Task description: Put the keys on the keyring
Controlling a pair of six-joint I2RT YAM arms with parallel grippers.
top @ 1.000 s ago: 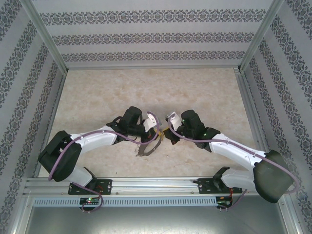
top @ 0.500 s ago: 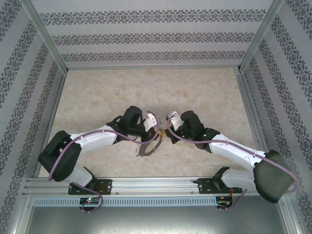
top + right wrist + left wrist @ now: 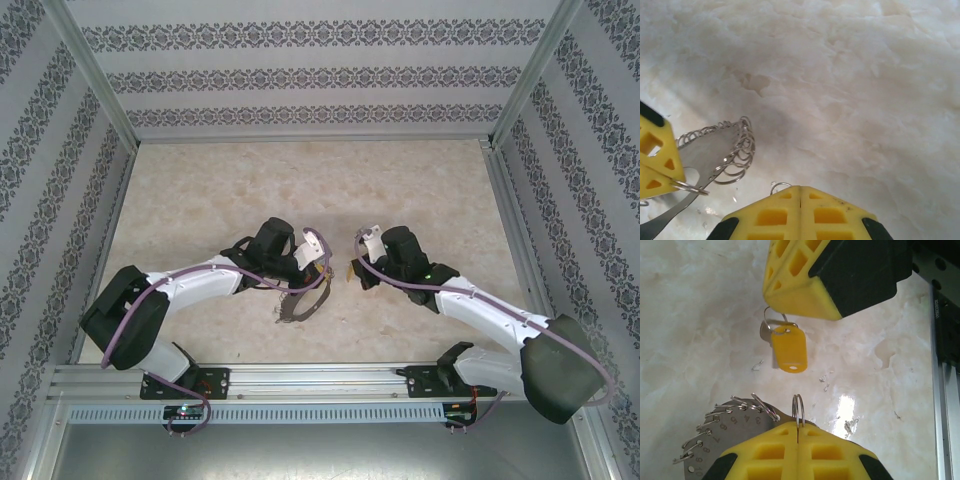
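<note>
While the right tool (image 3: 800, 190) pinches the key (image 3: 789, 347) and the left tool (image 3: 798, 437) pinches the keyring (image 3: 737, 427), either thin grip may slip, dropping it onto the worktop (image 3: 700, 315).

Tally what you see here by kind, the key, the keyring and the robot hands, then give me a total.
yellow-headed key: 1, hanging from the right hand
keyring: 1, gripped by the left hand
hands: 2, left hand and right hand
total: 4
</note>
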